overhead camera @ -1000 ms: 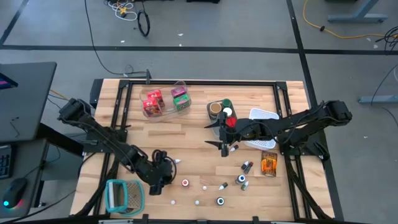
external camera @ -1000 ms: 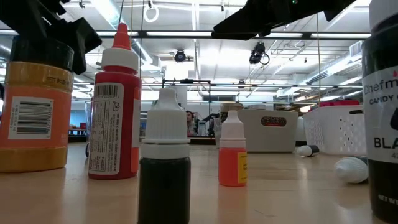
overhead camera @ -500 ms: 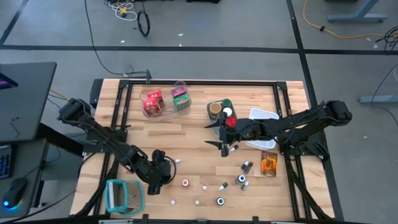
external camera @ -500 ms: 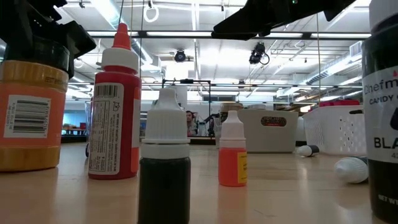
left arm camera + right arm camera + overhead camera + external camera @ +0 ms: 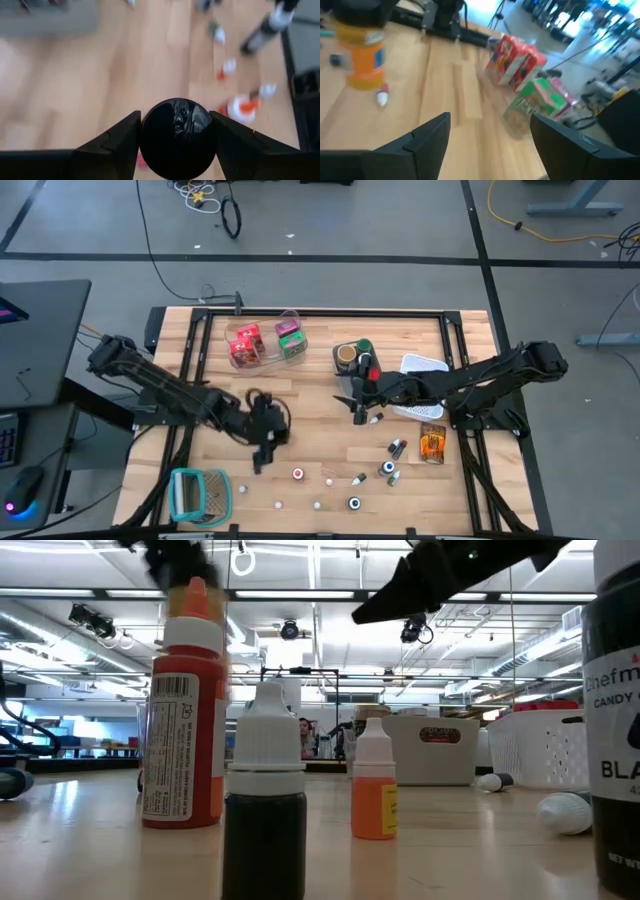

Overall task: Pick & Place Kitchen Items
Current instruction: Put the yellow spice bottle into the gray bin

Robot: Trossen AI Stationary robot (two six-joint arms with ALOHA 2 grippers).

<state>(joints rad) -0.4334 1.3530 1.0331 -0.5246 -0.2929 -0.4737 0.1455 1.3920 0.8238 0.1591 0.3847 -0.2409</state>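
Observation:
An orange-brown jar (image 5: 366, 60) with a black lid (image 5: 177, 132) hangs above the table's near left part, and my left gripper (image 5: 262, 448) is shut on it. My right gripper (image 5: 358, 408) hovers open over the table's middle with nothing between its fingers (image 5: 427, 132). Red and green packets (image 5: 265, 340) sit in a clear bin at the far left. Several small capped bottles (image 5: 390, 470) stand or lie near the front edge. In the low view a red squeeze bottle (image 5: 185, 730), a dark bottle (image 5: 265, 810) and a small orange one (image 5: 375, 790) stand upright. My left gripper pinches the jar's round black lid by its sides (image 5: 150, 135) between the two fingers (image 5: 117, 140). The fingers slant down from the table's left. The jar hangs upright below them, lifted clear of the table.
A teal-and-white ribbed holder (image 5: 200, 492) lies at the near left corner. A white basket (image 5: 420, 375) and a grey bin with jars (image 5: 355, 355) stand at the right, with an orange packet (image 5: 432, 443) nearer the front. Bare wood lies between the two grippers.
My left gripper has risen and gone toward the far edge with the jar. The jar stood on the table at the near left and is now lifted clear of it. My right gripper has turned a little in place.

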